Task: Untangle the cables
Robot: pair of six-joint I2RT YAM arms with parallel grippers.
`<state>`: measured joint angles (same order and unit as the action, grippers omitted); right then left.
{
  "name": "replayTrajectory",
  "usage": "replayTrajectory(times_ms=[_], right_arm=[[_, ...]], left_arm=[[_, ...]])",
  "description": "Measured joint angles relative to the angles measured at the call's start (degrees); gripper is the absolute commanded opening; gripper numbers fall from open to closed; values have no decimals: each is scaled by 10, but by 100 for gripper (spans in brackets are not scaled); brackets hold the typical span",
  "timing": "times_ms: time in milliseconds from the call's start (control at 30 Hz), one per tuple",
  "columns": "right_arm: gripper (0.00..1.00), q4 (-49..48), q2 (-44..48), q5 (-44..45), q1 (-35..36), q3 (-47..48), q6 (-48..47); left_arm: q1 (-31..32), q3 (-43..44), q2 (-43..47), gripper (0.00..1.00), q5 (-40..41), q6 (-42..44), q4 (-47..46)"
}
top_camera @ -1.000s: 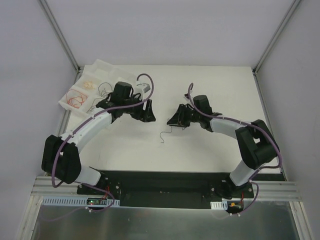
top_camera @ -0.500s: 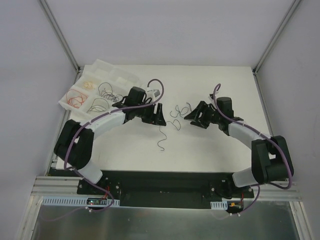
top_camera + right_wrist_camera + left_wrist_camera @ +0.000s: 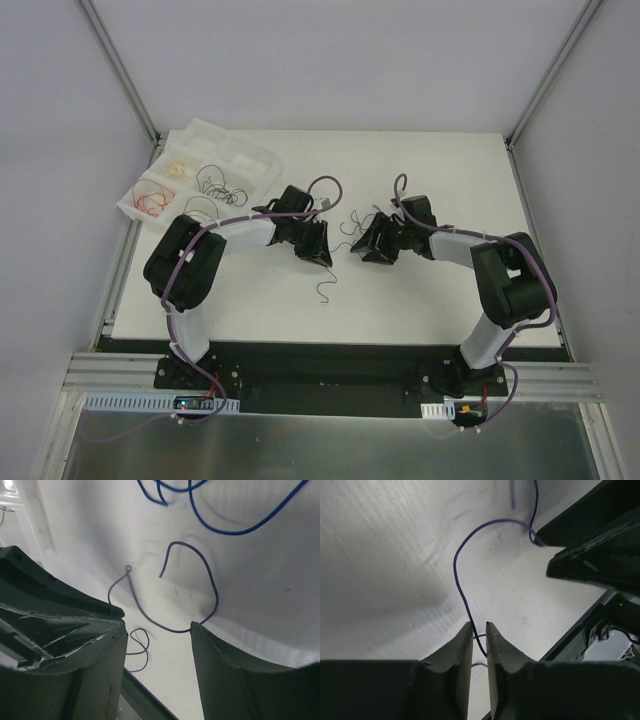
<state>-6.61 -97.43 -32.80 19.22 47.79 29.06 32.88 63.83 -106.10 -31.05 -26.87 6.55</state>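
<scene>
Left gripper (image 3: 479, 626): jaws narrow, a slim gap left, with a dark wire (image 3: 456, 575) threading through it.
Right gripper (image 3: 159, 625): jaws wide, holding nothing; a purple wire loop (image 3: 214, 587) lies between them.
Cables (image 3: 355, 222): small tangle on the table (image 3: 430, 300) between both grippers; loose strand (image 3: 324, 290) nearer the bases.

The desk (image 3: 420, 290) is a matt white board, finely scuffed and faintly ribbed up close. The cables (image 3: 457, 580) look like smooth plastic-sheathed wire with a slight sheen. The left end effector (image 3: 479, 630) and right end effector (image 3: 157, 625) are matt dark plastic. The tray (image 3: 245, 155) is thin white plastic, and the rail (image 3: 100, 375) is bare brushed metal.
</scene>
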Motion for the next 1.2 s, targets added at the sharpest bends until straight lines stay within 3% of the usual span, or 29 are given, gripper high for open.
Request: replayTrajectory(times_ms=[100, 633, 867, 1000, 1200], right_arm=[[55, -3, -13, 11, 27, 0, 8], [59, -56, -13, 65, 29, -23, 49], [65, -105, 69, 96, -3, -109, 39], [67, -130, 129, 106, -21, -149, 25], [67, -173, 146, 108, -30, -166, 19]], left_arm=[[1, 0, 0, 0, 0, 2, -2], [2, -31, 43, 0, -15, 6, -3], [-7, -30, 124, 0, 8, 40, 26], [-45, -8, 165, 0, 24, 68, 65], [-158, 44, 215, 0, 47, 104, 108]])
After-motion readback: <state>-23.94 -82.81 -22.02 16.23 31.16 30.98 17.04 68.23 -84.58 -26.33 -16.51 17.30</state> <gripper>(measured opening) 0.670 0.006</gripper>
